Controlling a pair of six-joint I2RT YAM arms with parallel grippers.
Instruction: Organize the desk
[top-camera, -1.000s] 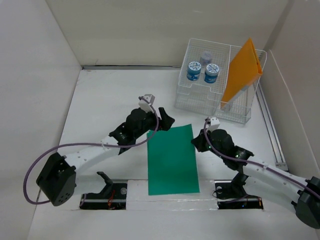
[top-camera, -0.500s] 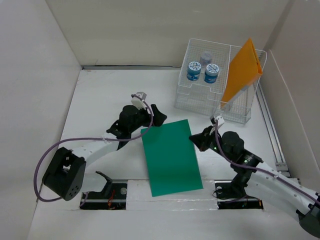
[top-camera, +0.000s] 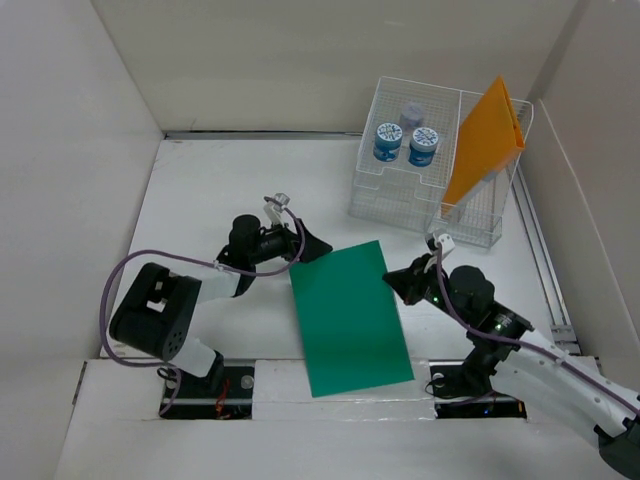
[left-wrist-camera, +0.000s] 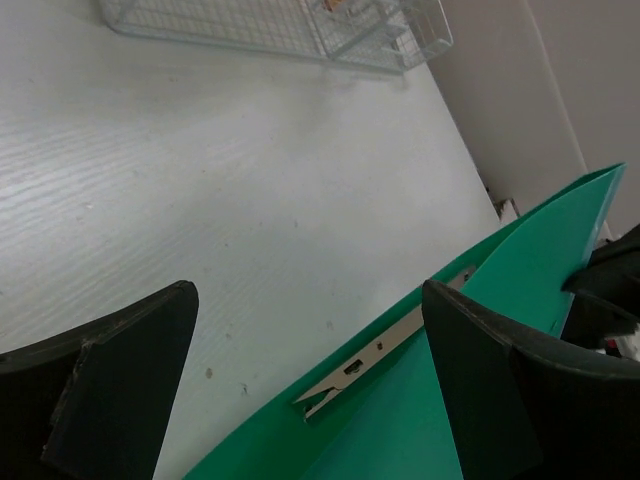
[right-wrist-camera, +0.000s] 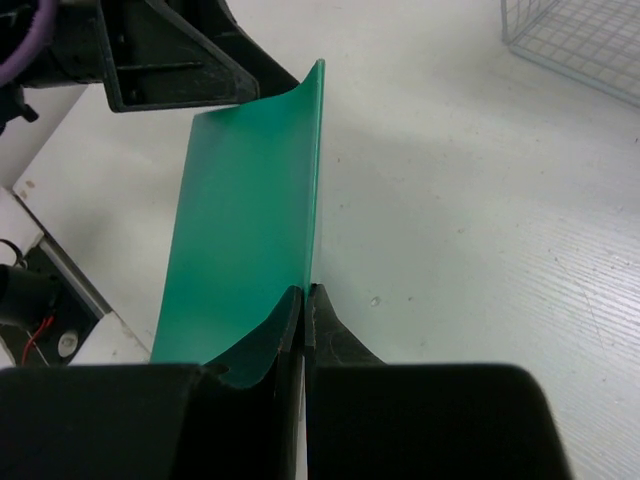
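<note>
A green folder (top-camera: 350, 315) is held up above the white desk (top-camera: 220, 190), reaching toward the near edge. My right gripper (top-camera: 397, 282) is shut on the folder's right edge; in the right wrist view the jaws (right-wrist-camera: 305, 295) pinch the thin green edge (right-wrist-camera: 250, 200). My left gripper (top-camera: 306, 248) is open at the folder's far left corner. In the left wrist view its fingers (left-wrist-camera: 120, 370) stand wide apart over the folder's edge (left-wrist-camera: 400, 430) and its metal clip strip (left-wrist-camera: 380, 352), holding nothing.
A white wire-mesh rack (top-camera: 420, 205) stands at the back right, holding two blue-lidded jars (top-camera: 388, 140), a grey bottle (top-camera: 411, 116) and an upright orange folder (top-camera: 485, 145). Pale wall panels enclose the desk on the left, back and right.
The left arm has drawn back to the left and its gripper sits lower by the folder's corner. The folder has turned slightly and moved toward the near right with the right gripper.
</note>
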